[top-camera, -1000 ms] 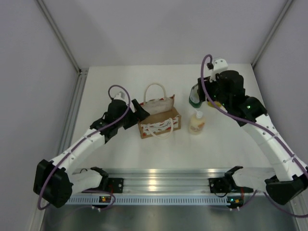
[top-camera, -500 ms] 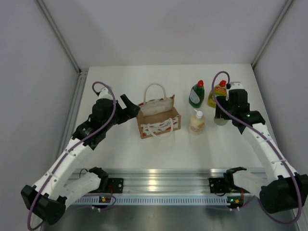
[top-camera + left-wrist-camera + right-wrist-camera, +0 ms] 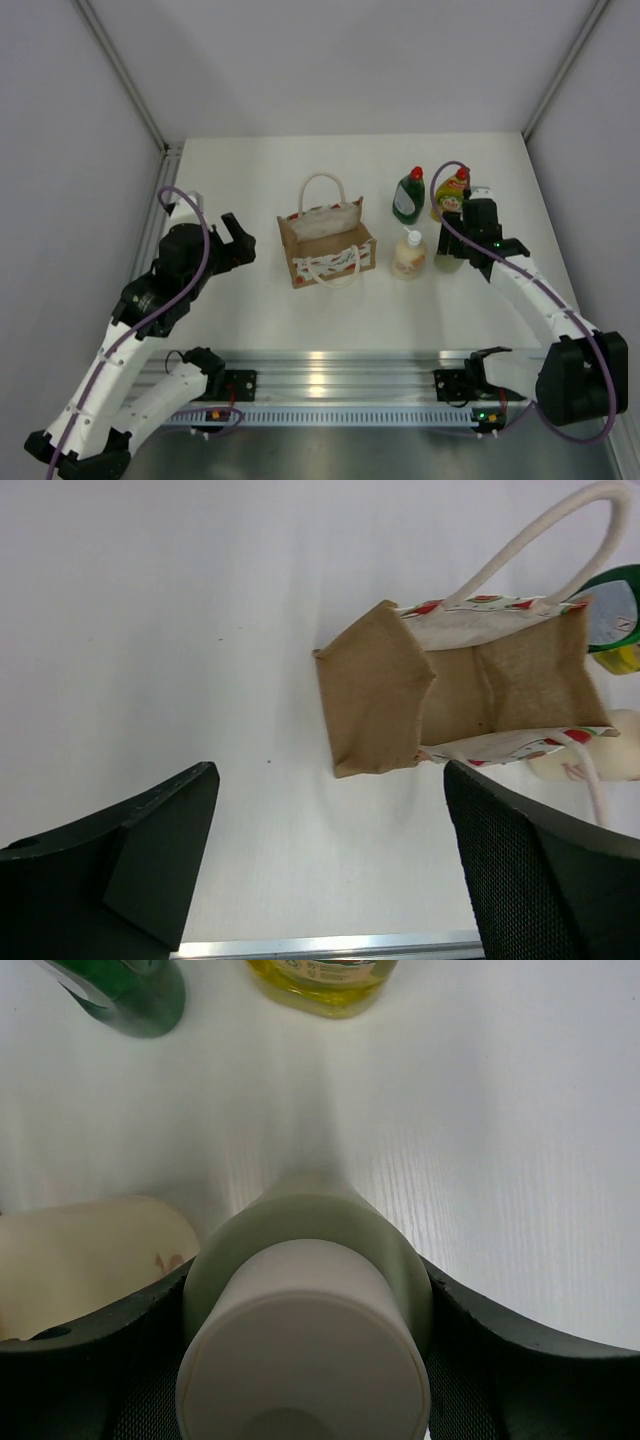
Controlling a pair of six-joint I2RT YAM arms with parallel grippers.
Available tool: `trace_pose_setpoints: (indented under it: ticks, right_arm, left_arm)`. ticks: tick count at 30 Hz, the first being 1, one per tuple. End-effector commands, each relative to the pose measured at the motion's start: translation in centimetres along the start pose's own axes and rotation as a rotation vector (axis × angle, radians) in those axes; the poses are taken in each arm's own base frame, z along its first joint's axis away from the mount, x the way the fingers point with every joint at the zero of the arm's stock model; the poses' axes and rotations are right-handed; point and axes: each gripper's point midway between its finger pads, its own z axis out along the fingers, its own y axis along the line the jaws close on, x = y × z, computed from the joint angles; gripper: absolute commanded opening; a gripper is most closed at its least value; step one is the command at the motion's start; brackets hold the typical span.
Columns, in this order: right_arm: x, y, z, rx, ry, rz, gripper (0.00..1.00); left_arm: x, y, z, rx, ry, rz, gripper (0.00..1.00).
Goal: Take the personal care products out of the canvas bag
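The canvas bag (image 3: pixel 325 243) stands open in the middle of the table, and no bottle shows inside it in the left wrist view (image 3: pixel 470 685). My left gripper (image 3: pixel 236 240) is open and empty, left of the bag and apart from it. My right gripper (image 3: pixel 452 250) is shut on the pale greenish-white cylinder (image 3: pixel 305 1300), held upright just right of the cream pump bottle (image 3: pixel 408 255). The dark green bottle (image 3: pixel 408 195) and the yellow bottle (image 3: pixel 455 190) stand behind them. In the right wrist view the cylinder's white cap fills the space between my fingers (image 3: pixel 500 1360).
White walls close in the table on the left, back and right. A metal rail (image 3: pixel 330 385) runs along the near edge. The bag's rope handles (image 3: pixel 322 185) loop up and outward.
My left arm has drawn back to the left, away from the bag. My right gripper has brought the cylinder forward from beside the far bottles to a spot right of the pump bottle.
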Motion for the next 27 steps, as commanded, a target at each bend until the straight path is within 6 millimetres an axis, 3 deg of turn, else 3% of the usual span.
trace_pose_setpoints:
  ticks: [1,7,8,9,12,15,19,20,27]
  right_arm:
    - [-6.0,0.6,0.6,-0.017,-0.205,0.081,0.00]
    - [-4.9,0.5,1.9,0.000,-0.161,0.068,0.01]
    - [-4.8,0.6,2.0,-0.002,-0.156,0.067,0.04]
    - [-4.7,0.5,2.1,0.001,-0.152,0.067,0.18]
    - [-4.6,0.6,1.9,-0.004,-0.155,0.070,0.34]
    - [-4.9,0.4,1.4,-0.004,-0.172,0.069,0.60]
    - [-5.5,0.2,0.5,-0.004,-0.190,0.056,0.73]
    - [-5.6,0.2,0.2,-0.006,-0.196,0.054,0.85]
    - [-6.4,0.0,-1.6,-0.013,-0.216,0.037,0.99]
  left_arm:
    - [-0.3,2.8,-1.0,-0.117,-0.024,0.086,0.98]
    - [0.3,5.3,-0.7,-0.214,-0.052,0.112,0.98]
    - [0.4,5.3,-0.6,-0.218,-0.046,0.115,0.98]
    - [0.6,5.0,-0.3,-0.206,-0.028,0.121,0.98]
    - [0.8,5.0,-0.1,-0.211,-0.016,0.131,0.98]
    - [0.9,5.0,-0.1,-0.209,-0.014,0.131,0.98]
    - [0.7,5.0,-0.3,-0.207,-0.025,0.124,0.98]
    - [0.7,5.0,-0.2,-0.208,-0.024,0.124,0.98]
    - [0.3,5.0,-0.4,-0.212,-0.036,0.123,0.98]
